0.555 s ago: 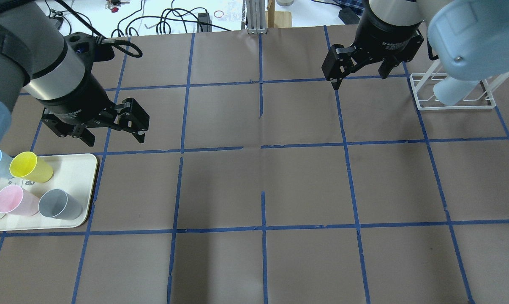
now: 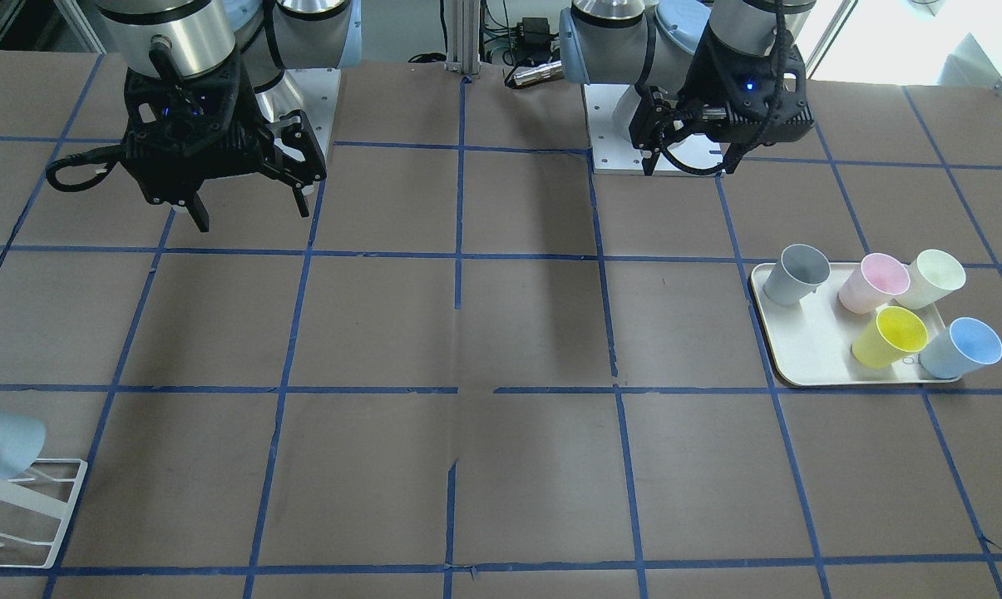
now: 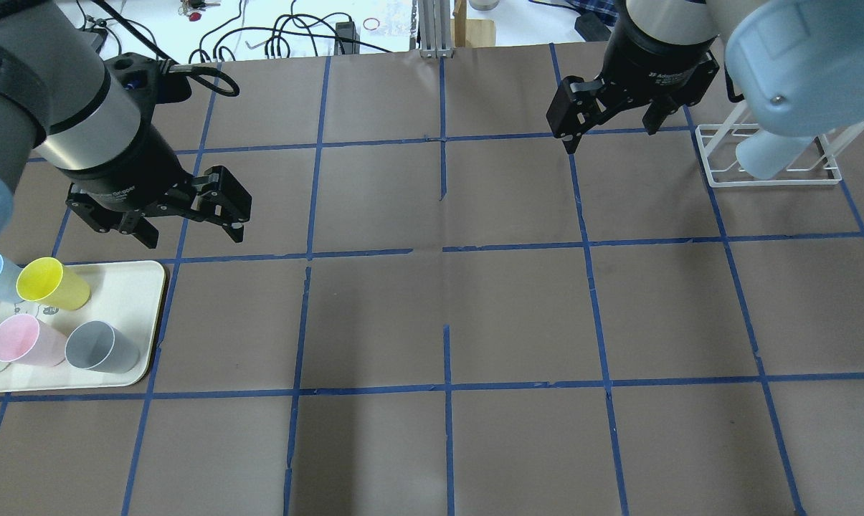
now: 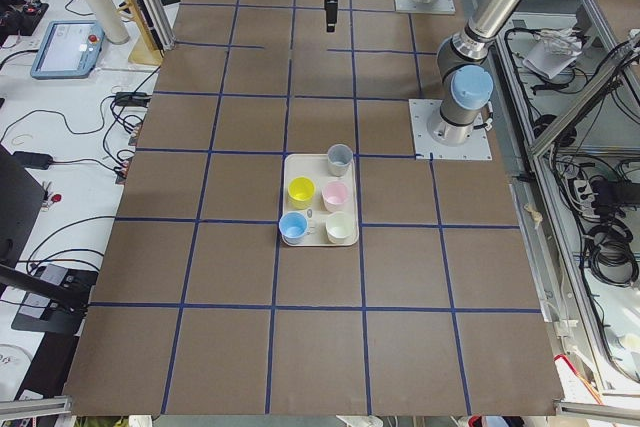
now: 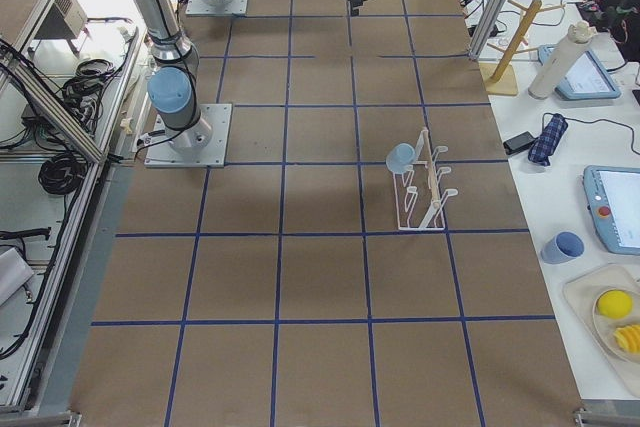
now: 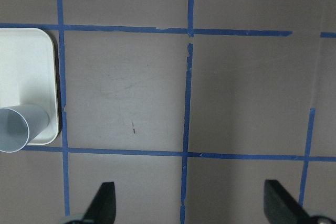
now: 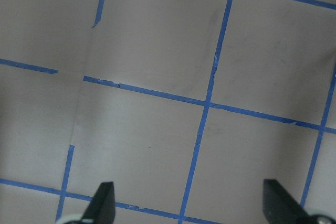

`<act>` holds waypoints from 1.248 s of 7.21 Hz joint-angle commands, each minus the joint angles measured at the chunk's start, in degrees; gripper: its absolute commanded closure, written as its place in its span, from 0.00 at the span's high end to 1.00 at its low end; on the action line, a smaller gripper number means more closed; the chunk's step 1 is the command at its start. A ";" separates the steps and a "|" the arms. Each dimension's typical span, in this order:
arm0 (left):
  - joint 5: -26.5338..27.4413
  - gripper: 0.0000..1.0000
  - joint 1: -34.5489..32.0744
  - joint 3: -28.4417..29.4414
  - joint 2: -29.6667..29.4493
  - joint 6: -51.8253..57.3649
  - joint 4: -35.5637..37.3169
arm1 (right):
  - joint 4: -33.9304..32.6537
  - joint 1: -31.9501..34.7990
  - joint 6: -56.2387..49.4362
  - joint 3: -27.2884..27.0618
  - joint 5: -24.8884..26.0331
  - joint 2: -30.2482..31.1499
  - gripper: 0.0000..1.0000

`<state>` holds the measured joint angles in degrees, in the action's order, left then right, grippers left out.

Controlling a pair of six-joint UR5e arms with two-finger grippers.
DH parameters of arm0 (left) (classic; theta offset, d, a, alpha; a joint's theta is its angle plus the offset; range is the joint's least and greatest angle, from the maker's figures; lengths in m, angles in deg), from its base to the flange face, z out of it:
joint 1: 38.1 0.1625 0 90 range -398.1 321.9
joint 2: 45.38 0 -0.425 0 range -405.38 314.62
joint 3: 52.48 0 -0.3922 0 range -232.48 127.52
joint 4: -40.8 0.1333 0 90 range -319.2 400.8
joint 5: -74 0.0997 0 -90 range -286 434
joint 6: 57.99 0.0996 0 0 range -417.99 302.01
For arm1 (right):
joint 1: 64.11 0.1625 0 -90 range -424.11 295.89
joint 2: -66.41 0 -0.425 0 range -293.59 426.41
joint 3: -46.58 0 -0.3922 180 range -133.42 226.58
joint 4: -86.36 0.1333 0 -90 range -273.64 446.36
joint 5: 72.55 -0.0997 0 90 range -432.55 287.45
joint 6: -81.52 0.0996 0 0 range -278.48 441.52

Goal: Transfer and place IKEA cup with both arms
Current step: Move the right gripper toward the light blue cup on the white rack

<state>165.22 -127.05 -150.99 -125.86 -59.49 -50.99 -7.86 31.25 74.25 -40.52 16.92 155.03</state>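
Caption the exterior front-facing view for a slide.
Left gripper and right gripper hover open; pale blue cup stands among five on the tray.

Five cups (image 2: 962,348) on tray (image 2: 800,345), one on rack (image 3: 776,183), two arms (image 2: 176,42)

Brown paper-covered table (image 3: 518,315) with a blue tape grid carries a cream tray (image 3: 134,294) at the robot's left end and a white wire rack (image 3: 772,183) at its right end.
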 commanded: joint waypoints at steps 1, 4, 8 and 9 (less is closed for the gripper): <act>-0.08 1.00 0.26 0.08 -0.19 0.00 0.03 | 0.00 0.00 -0.02 0.00 0.00 0.06 1.00; 0.10 1.00 0.53 -0.01 -0.11 0.00 0.03 | -0.08 -0.44 -0.11 0.00 0.18 -0.12 1.00; 0.18 1.00 0.53 -0.10 0.07 0.09 -0.06 | -0.26 -1.49 -0.28 0.17 0.79 0.15 1.00; 0.10 1.00 0.53 -0.10 0.07 0.09 -0.05 | 0.00 -2.71 -0.37 0.35 1.40 0.23 1.00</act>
<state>165.37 -126.52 -151.09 -125.80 -59.40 -51.07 -8.00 29.75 74.01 -40.36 17.83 155.21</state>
